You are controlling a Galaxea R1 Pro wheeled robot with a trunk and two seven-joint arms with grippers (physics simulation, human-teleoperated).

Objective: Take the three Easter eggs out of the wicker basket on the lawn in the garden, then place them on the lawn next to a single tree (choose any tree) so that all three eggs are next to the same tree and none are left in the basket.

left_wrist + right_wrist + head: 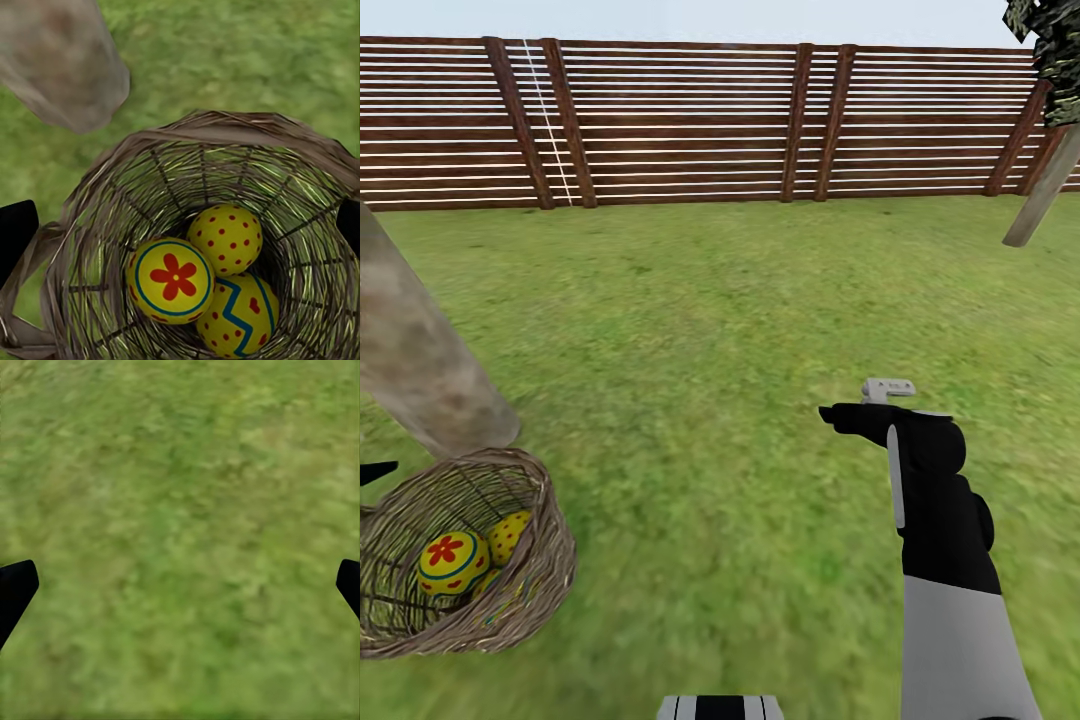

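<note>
The wicker basket (530, 590) stands on the lawn (720, 320) at the lower left, right beside the foot of a thick grey-brown tree trunk (420, 370). Three yellow Easter eggs lie inside it: one with a red flower in a blue ring (171, 279), one with red dots (225, 238), and one with a blue zigzag (241, 315). My left gripper (182, 229) hangs open straight above the basket's mouth, its black fingertips (15, 234) spread wider than the eggs. My right gripper (842, 415) is open over bare grass (180, 510), holding nothing.
A brown slatted fence (710, 120) closes the far side of the garden. A thin leaning trunk (1045, 190) with dark foliage stands at the far right. Open grass stretches between the basket and the fence. My base (720, 708) shows at the bottom edge.
</note>
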